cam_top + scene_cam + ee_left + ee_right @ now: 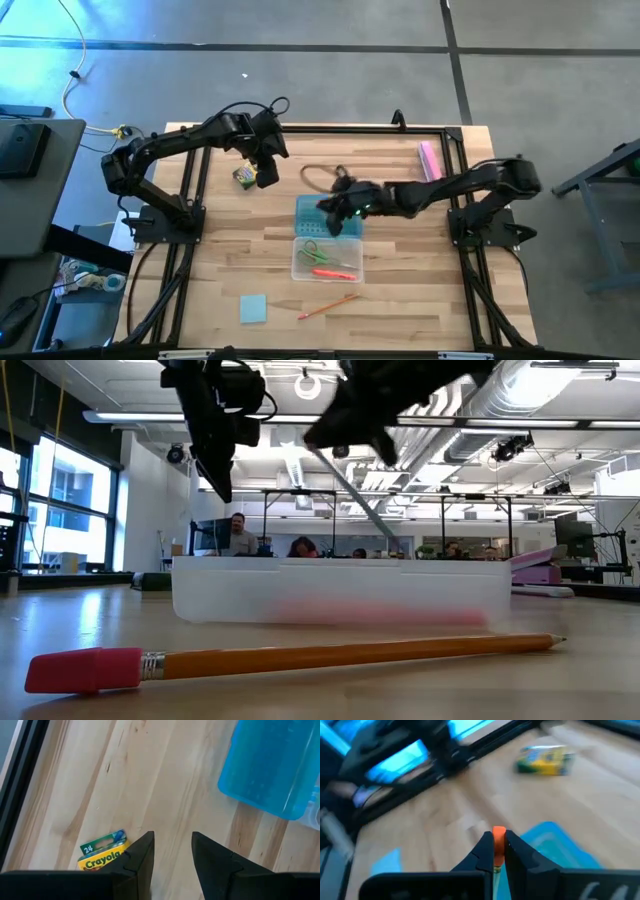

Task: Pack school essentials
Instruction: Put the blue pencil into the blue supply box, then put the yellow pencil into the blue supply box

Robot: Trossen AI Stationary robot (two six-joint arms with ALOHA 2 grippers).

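Pale green pencil nipped by its orange eraser in right pincer (500,851); left pincer (172,851) agape beside yellow-green crayon box (104,853)

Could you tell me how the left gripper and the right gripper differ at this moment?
The left gripper is open and holds nothing, while the right gripper is shut on the orange eraser of a pale green pencil. The left gripper hangs over bare table beside the crayon box; the right gripper hangs over the blue lid of the clear case. Both are dark, two-fingered and off the table.

Crayon box (244,177) lies left of the case (327,258); note pad (253,308) nearer front.
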